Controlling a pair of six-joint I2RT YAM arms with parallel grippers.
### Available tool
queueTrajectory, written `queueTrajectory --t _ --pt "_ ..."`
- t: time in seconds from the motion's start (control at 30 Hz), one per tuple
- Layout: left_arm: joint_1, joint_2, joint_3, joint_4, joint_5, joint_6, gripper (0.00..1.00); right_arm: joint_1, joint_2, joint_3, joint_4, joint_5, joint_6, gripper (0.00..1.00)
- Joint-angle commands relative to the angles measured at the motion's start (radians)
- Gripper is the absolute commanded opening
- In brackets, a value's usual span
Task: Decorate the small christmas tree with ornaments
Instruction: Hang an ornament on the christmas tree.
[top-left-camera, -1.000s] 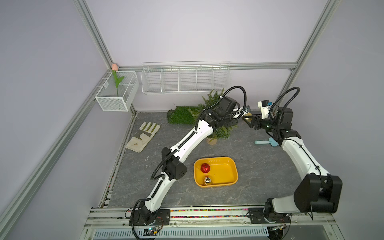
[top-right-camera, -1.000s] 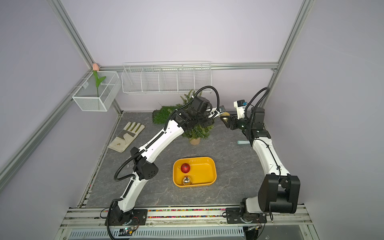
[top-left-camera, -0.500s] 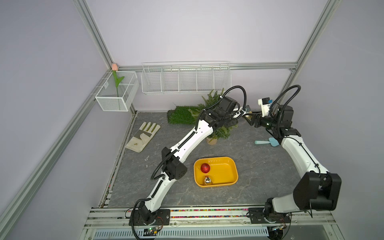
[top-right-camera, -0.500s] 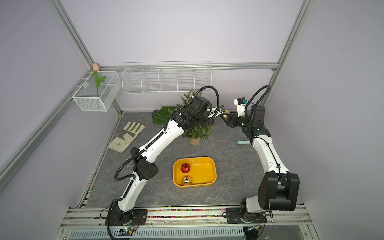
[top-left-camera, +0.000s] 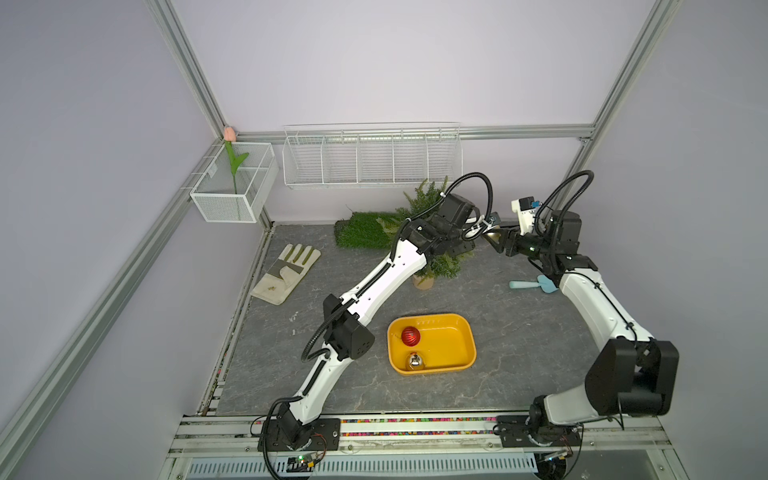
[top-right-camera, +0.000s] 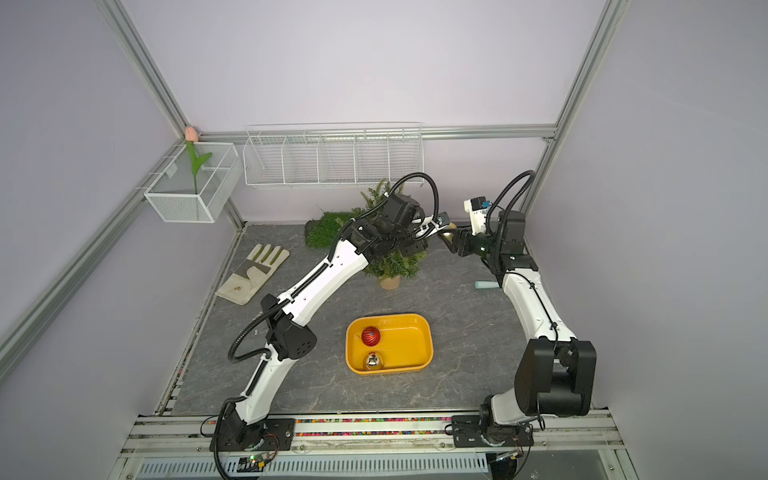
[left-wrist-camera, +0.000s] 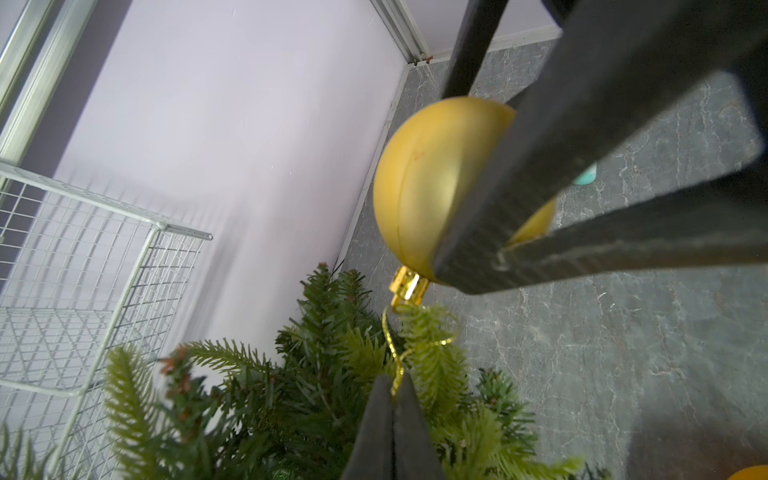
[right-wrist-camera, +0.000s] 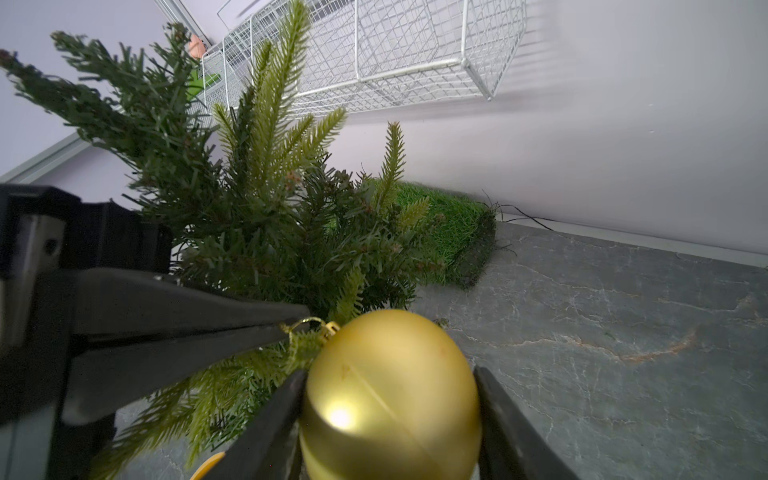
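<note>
In both top views the small christmas tree (top-left-camera: 445, 264) stands upright on its sack base at upper centre of the frame. Its crown points toward the back wall, and the left arm (top-left-camera: 374, 286) partly hides it. Just right of the crown, the right hand (top-left-camera: 504, 245) clamps the gold ornament (top-left-camera: 493, 238). The ornament's cap (left-wrist-camera: 409, 286) is turned left toward the branches, with its cap-to-bottom axis about level. The left hand (left-wrist-camera: 392, 384) is clenched on the gold hanging loop (left-wrist-camera: 395, 345) among the needles. The red ornament (top-left-camera: 410, 336) and the silver ornament (top-left-camera: 415, 361) lie in the yellow tray (top-left-camera: 469, 332) on the bench (top-left-camera: 291, 353), lower centre.
</note>
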Motion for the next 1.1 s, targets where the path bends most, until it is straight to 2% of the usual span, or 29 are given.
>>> queueTrajectory --t 0.0,0.33,0.47,0.63,0.77,0.9,0.97,1.07 --pt "-0.003 0.025 0.029 -0.047 0.002 0.007 0.0 0.006 -0.04 -0.04 -0.02 0.012 -0.019 0.39" --pt "-0.003 0.021 0.029 -0.048 -0.007 0.005 0.0 0.007 -0.053 -0.074 -0.024 0.047 -0.026 0.39" --pt "-0.003 0.002 0.03 -0.033 0.005 -0.012 0.19 0.006 -0.052 -0.075 -0.02 0.044 -0.021 0.39" --pt "-0.003 -0.032 0.028 -0.023 0.049 -0.027 0.28 0.009 -0.047 -0.079 -0.011 0.041 -0.016 0.4" --pt "-0.003 -0.056 0.03 -0.013 0.089 -0.042 0.39 0.009 -0.049 -0.083 -0.004 0.028 -0.004 0.44" --pt "-0.003 -0.091 0.028 0.008 0.133 -0.071 0.5 0.01 -0.055 -0.091 -0.002 0.044 -0.002 0.54" --pt "-0.003 -0.109 0.028 0.019 0.148 -0.083 0.56 0.009 -0.062 -0.095 -0.001 0.049 0.004 0.62" --pt "-0.003 -0.139 0.025 0.034 0.166 -0.102 0.73 0.01 -0.077 -0.103 0.006 0.056 0.011 0.69"
